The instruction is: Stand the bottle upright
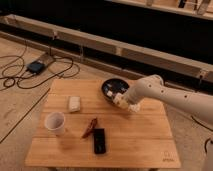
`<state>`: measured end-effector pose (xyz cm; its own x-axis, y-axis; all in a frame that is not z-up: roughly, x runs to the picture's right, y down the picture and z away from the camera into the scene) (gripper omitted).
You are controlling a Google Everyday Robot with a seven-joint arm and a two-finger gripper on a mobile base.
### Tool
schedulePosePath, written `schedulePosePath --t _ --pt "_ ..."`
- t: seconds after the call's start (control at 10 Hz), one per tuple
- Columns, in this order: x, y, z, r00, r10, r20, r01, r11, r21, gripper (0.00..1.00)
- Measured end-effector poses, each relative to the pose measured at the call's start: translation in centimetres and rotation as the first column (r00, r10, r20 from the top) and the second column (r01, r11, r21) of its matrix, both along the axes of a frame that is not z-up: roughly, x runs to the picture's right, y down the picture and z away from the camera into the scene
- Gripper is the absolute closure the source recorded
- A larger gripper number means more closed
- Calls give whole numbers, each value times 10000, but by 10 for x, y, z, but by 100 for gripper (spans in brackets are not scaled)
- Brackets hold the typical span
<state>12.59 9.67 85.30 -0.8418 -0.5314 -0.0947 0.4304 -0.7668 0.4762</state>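
- Your gripper is at the end of the white arm, which reaches in from the right and ends over the far middle of the table.
- Its fingers are closed. The small whitish thing at their tip is part of the gripper, not the bottle.
- The gripper is off the wood, at the near rim of the bowl and partly in front of it.
- The bowl is dark and round and sits at the far edge of the table, just behind the gripper.
- To the left of the bowl, a flat white block lies on the table, well apart from the gripper.
- A white mug stands upright near the left front, with its opening up.
- Between the mug and the middle of the table lies a small red thing. You cannot make out what it is.
- Just beside it, toward the front, a flat black slab lies on the wood.
- Beyond the table on the left, dark cables loop across the floor around a small dark box.
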Motion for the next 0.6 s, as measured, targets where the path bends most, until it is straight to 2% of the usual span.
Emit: schedulePosePath --t 0.3,0.6 --pt "36 28 8 9992 49 -398 -70 9986 -528 100" --pt "57 54 10 9973 -317 -669 242 9936 -1106 100"
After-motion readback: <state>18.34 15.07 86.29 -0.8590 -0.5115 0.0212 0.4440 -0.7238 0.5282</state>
